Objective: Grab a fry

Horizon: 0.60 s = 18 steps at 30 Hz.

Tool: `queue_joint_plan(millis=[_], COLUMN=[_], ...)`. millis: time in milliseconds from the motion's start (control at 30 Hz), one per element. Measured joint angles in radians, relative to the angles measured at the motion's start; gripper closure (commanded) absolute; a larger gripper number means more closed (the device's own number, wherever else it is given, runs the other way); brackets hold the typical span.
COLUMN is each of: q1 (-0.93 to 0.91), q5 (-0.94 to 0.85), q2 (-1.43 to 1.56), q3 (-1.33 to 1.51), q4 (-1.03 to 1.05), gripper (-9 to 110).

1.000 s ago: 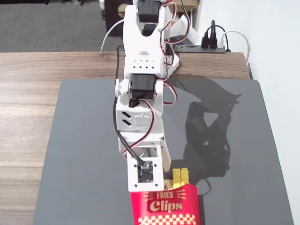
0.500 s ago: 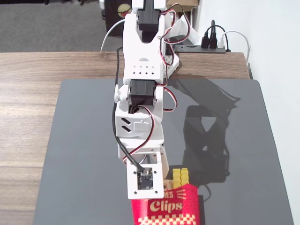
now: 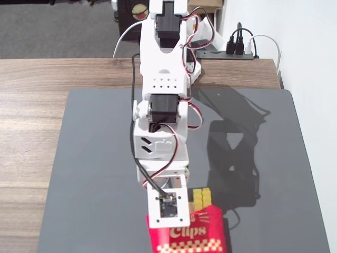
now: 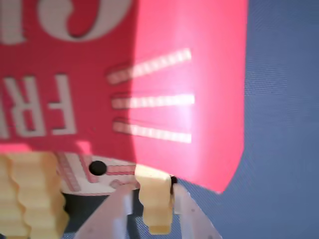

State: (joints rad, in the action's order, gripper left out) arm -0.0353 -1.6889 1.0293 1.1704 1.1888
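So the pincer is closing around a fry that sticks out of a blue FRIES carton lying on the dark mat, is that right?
Not quite: the carton is red, not blue, as the wrist view shows plainly. The rest holds: the pincer has its fingers on either side of a yellow fry at the carton's mouth, and the carton lies on the dark mat.

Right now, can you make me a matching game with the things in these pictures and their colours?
Things:
1. carton
2. fry between the pincer fingers
3. mat
4. robot arm

Colours:
A. white
B. yellow
C. red
D. dark grey

Pairs: 1-C, 2-B, 3-D, 4-A
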Motion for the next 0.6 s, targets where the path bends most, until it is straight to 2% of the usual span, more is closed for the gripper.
queue_joint_plan(millis=[600], q1=[0.000], q5=[0.023], q2=[-0.002], q3=[0.003], q4=[0.014], gripper=[99])
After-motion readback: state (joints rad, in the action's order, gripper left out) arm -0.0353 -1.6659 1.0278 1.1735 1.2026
